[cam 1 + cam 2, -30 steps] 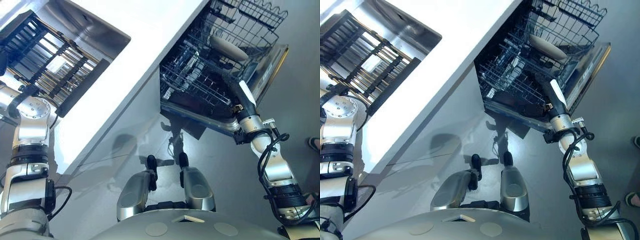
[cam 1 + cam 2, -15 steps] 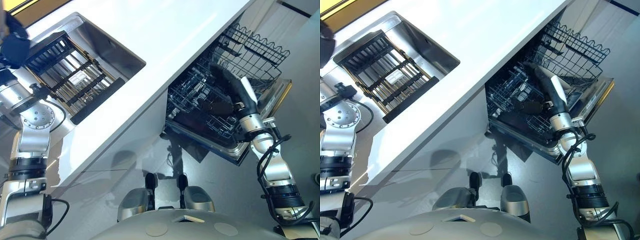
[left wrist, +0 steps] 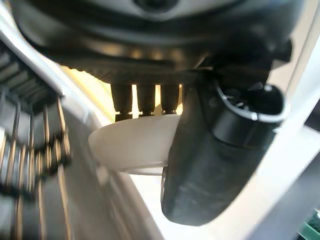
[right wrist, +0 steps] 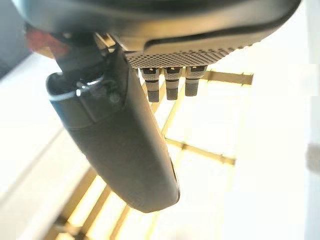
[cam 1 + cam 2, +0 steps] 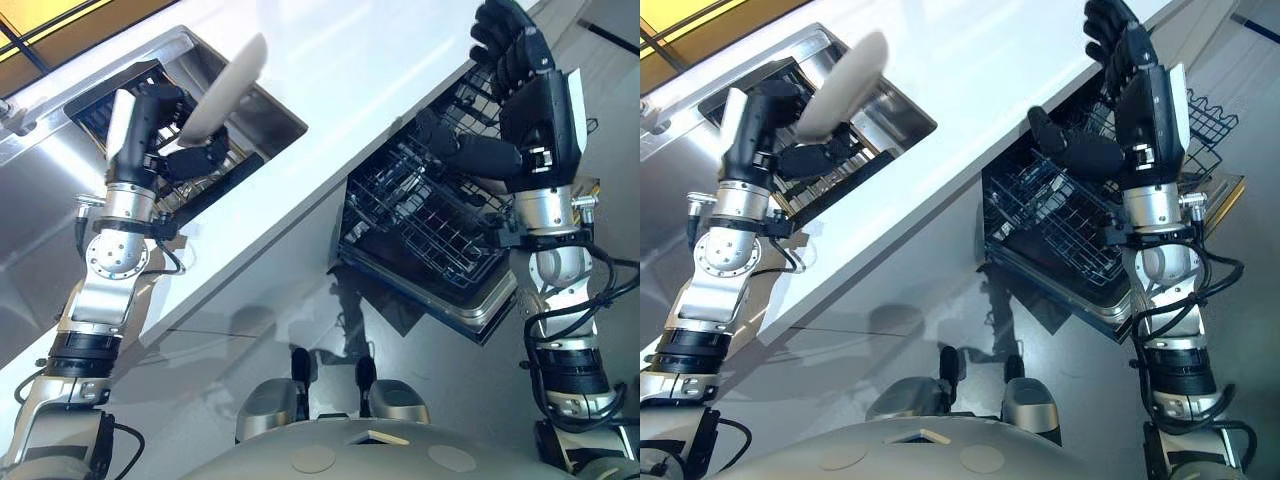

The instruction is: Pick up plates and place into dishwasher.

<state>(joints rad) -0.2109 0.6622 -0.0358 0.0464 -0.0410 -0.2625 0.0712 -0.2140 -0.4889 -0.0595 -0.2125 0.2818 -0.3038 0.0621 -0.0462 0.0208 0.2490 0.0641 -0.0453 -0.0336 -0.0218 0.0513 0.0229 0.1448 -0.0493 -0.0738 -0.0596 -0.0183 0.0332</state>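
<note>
A white plate [image 5: 226, 84] is held tilted above the sink, pinched between the thumb and fingers of my left hand [image 5: 160, 128]. The left wrist view has the plate [image 3: 134, 147] under the thumb [image 3: 215, 150], with the fingers behind it. My right hand [image 5: 527, 100] is raised in front of the open dishwasher, its palm facing left. Its thumb sticks out over the wire racks [image 5: 420, 215] and it holds nothing. In the right wrist view the right hand [image 4: 125, 145] is bare, fingers straight.
A dark slatted drying rack [image 5: 95, 105] lies in the steel sink [image 5: 280, 118], set in a white counter [image 5: 330, 60]. The dishwasher door [image 5: 495, 305] hangs open below the racks, jutting out over the grey floor [image 5: 250, 300].
The camera has shifted. My left hand has moved sideways over the sink rack with the white plate. My right hand has drawn out of the dishwasher rack and risen, empty.
</note>
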